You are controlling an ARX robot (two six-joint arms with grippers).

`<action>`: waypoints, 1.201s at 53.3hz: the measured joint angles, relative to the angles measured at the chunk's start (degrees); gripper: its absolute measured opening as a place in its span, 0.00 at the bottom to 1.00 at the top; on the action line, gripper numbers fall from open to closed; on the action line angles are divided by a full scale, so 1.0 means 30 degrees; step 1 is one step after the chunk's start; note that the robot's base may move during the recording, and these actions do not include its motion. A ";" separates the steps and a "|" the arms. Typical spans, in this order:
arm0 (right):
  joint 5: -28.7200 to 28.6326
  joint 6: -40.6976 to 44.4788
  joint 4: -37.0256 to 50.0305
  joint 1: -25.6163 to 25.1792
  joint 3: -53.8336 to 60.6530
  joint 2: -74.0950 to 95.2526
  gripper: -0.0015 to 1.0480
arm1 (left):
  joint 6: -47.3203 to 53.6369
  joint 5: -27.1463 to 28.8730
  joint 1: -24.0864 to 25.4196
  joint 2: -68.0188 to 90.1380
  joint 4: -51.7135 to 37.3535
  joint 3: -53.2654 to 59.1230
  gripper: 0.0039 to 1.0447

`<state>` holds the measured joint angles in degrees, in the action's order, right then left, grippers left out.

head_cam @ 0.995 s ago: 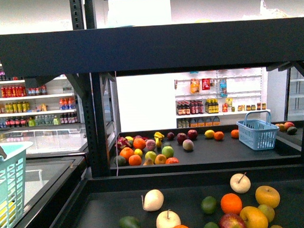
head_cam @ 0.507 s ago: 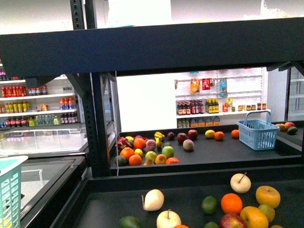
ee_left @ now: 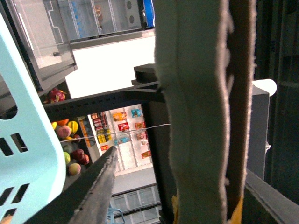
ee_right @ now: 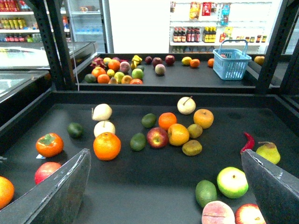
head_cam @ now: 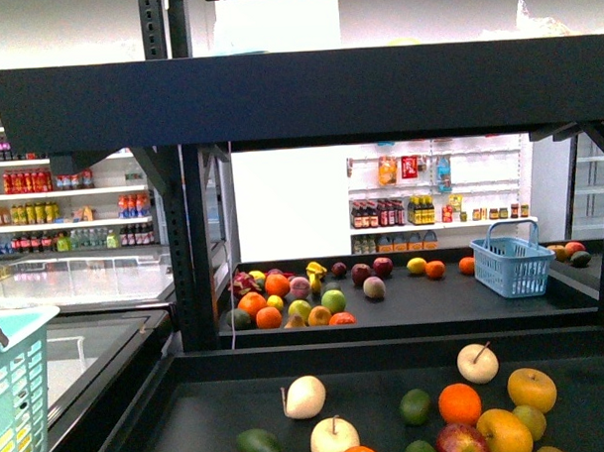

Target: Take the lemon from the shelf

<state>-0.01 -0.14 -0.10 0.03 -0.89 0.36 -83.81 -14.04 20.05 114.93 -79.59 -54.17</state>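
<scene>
Clearly the task is at its beginning: the approach step, with no fruit touched yet. The shelf (head_cam: 297,92) is the big black rack in front of the robot, and its near tray carries a loose group of fruit. The lemon (ee_right: 178,134), as I judge it, is the yellow oval fruit in the right part of this near tray, touching a red apple (ee_right: 157,137) on its left, with an orange (ee_right: 167,120) just behind it. I am not fully sure, because a smaller yellow-green fruit (ee_right: 195,130) lies just beside it and could also be the lemon. The right claw (ee_right: 164,154) is released, its two dark fingers spread wide with nothing between them, and it hangs above the near part of the tray, well apart from the yellow fruit. The left claw (ee_left: 184,163) is beside a pale blue basket (head_cam: 15,395) at the far left; a thick beige strip fills its wrist view, so I cannot tell if it is clenched or released. The next move, I think, calls for the right claw to go forward and down over the lemon, with fingers on both free sides, so that the apple and the orange are not pushed away.
</scene>
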 joint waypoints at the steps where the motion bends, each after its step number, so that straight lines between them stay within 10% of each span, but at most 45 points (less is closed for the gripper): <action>1: 0.0000 0.0000 0.0000 0.0000 0.0000 0.0000 0.93 | 0.0124 -0.0124 0.0051 0.0000 0.0044 0.0036 0.73; 9: 0.0000 0.0000 0.0000 0.0000 0.0000 0.0000 0.93 | 0.0743 -0.0474 0.0240 -0.0117 0.0357 0.0328 0.94; 47: 0.0000 0.0000 0.0000 0.0000 0.0007 0.0000 0.93 | 0.1005 -0.0750 0.1071 -0.4575 0.2076 0.3942 0.93; 64: 0.0000 0.0000 0.0000 0.0000 0.0000 0.0000 0.93 | 0.4466 0.0342 0.0597 -1.0360 0.9755 0.5960 0.93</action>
<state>-0.01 -0.14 -0.10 0.03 -0.89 0.36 -70.41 -13.02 21.85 83.85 -50.33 -36.29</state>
